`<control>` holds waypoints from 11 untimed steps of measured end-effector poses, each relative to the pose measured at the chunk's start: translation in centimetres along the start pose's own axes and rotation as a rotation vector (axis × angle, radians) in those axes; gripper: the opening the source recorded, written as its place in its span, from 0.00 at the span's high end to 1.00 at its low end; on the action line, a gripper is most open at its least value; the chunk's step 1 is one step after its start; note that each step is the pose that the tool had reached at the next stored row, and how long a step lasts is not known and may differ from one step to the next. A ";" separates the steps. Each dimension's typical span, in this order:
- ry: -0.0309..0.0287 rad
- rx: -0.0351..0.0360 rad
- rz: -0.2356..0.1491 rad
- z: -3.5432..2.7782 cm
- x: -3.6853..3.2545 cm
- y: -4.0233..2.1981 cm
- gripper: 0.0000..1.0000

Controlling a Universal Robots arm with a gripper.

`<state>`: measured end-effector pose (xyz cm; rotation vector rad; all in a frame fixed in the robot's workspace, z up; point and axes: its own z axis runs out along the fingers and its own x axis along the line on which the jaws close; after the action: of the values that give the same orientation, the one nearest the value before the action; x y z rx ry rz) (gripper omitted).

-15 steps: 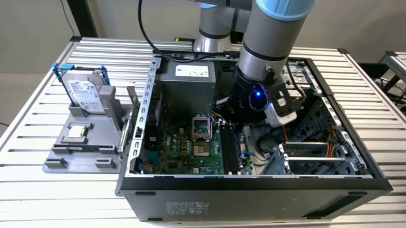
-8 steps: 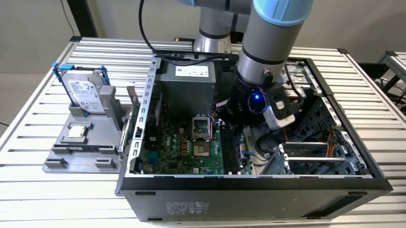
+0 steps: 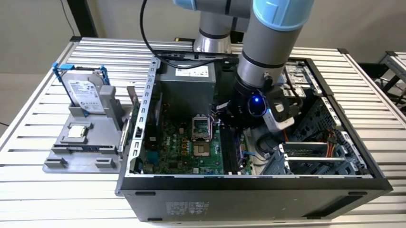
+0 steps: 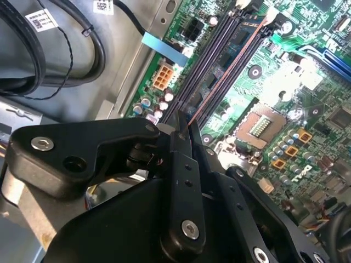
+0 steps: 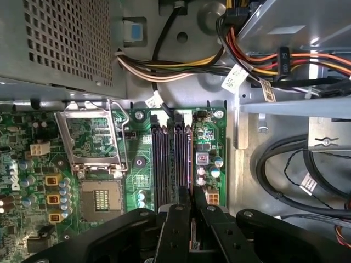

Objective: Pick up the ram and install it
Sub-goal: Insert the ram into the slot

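Observation:
The ram appears edge-on as a thin strip running from my fingertips along the dark memory slots of the green motherboard. My gripper is shut on the ram's middle, deep inside the open computer case. In the first wrist view the ram's edge lines up with the outer memory slot, just beyond the gripper. Whether it is seated in the slot I cannot tell. In the exterior view the gripper hangs below the arm's wrist over the slots, fingers mostly hidden.
Beside the slots sits the open CPU socket. Bundled cables and black cables crowd the case wall near the slots. At the exterior view's left, a grey holder carries a silver hard drive and a small square chip.

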<state>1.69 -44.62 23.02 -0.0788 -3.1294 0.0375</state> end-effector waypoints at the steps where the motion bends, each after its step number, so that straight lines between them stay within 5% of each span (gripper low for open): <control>1: 0.0000 0.0002 0.000 0.10 -0.02 0.00 1.00; 11: -0.0002 0.0015 0.000 0.63 -0.12 -0.01 1.00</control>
<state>1.80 -44.66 22.39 -0.0789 -3.1295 0.0398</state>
